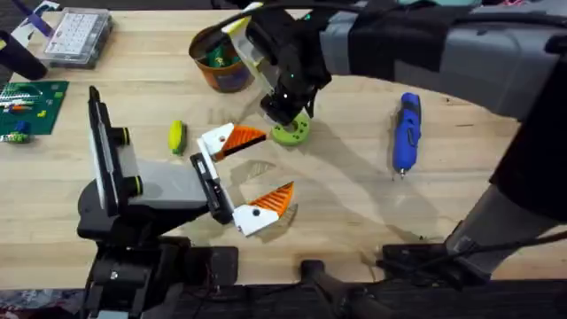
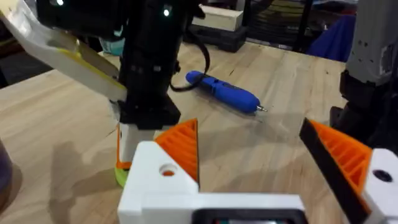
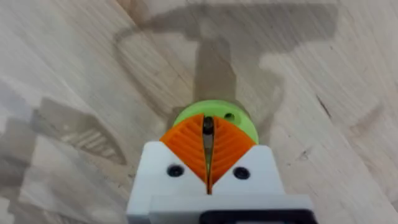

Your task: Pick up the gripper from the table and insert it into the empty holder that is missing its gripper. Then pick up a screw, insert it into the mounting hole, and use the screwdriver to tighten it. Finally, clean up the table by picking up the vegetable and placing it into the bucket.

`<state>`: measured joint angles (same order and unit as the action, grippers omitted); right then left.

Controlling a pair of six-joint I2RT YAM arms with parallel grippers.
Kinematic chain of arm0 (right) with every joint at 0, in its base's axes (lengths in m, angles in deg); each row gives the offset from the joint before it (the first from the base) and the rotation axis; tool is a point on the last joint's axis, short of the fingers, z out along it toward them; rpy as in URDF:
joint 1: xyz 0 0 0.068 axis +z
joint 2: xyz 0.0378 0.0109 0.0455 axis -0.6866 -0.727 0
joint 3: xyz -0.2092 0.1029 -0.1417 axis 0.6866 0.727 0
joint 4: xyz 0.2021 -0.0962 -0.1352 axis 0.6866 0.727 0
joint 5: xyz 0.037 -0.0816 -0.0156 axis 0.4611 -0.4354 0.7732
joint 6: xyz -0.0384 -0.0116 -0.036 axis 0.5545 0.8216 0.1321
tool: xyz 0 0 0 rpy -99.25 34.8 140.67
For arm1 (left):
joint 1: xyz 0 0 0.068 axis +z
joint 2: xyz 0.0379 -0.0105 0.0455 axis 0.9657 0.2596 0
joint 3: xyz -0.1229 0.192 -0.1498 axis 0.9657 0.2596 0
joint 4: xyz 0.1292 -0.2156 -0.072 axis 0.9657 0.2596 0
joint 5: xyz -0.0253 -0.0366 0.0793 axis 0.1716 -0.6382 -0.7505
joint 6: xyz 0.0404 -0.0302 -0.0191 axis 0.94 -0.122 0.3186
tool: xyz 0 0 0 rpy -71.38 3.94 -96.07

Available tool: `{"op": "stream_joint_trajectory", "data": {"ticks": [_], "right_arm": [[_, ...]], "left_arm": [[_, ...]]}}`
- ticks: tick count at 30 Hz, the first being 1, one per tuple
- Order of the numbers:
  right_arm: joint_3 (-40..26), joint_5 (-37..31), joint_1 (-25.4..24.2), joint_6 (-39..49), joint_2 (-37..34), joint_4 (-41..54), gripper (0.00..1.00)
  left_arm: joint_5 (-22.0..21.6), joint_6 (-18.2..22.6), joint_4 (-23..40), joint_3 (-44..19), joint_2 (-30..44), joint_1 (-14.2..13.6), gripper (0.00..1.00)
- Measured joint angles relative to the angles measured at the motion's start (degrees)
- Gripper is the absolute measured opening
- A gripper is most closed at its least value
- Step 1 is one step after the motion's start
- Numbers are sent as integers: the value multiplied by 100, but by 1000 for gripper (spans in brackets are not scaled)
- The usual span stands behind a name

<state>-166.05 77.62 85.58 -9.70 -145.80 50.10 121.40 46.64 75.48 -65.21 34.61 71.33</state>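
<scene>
From overhead, the right arm reaches across the middle and its right pincer (image 1: 288, 111) hangs right over a small green disc (image 1: 292, 133) on the desk (image 1: 354, 195). The holder (image 1: 151, 182) stands at the near left. The left pincer (image 1: 252, 175) juts from it with its two white-and-orange fingers apart, just beside the disc. The screwdriver (image 1: 406, 131) lies well off to the right, untouched. The bucket (image 1: 221, 58) stands at the back behind the right pincer, and a yellow-green vegetable (image 1: 177, 136) lies near the holder's plate.

In the left wrist view, the dark wrist of the right arm comes straight down onto the disc (image 2: 121, 177). The left pincer (image 2: 258, 177) gapes wide and holds nothing. The screwdriver (image 2: 224, 92) lies beyond on the desk.

In the right wrist view, the right pincer (image 3: 208, 146) has its orange pads (image 3: 186, 143) pressed together. A small dark piece, which I take to be the screw (image 3: 208, 126), is nipped at the very tip, directly above the disc (image 3: 239, 121).

It looks to me like the screw pick. To do it well, I'd keep the squeeze firm and lift straight up, since the hold is only at the tip. I'd then carry the screw slowly to the holder and keep it upright for the mounting hole, which I can't make out.
</scene>
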Motion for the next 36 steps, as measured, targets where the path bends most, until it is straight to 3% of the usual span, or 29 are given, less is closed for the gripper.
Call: {"op": "stream_joint_trajectory", "data": {"ticks": [17,26,36], "right_arm": [[-1667,4,0,2,45,1645,7],[-2859,21,4,2,100,2622,7],[-3886,353,179,2,120,3073,7]], "left_arm": [[0,0,142,0,0,0,990],[-1,0,141,0,0,0,990],[0,0,141,0,0,0,990]]}}
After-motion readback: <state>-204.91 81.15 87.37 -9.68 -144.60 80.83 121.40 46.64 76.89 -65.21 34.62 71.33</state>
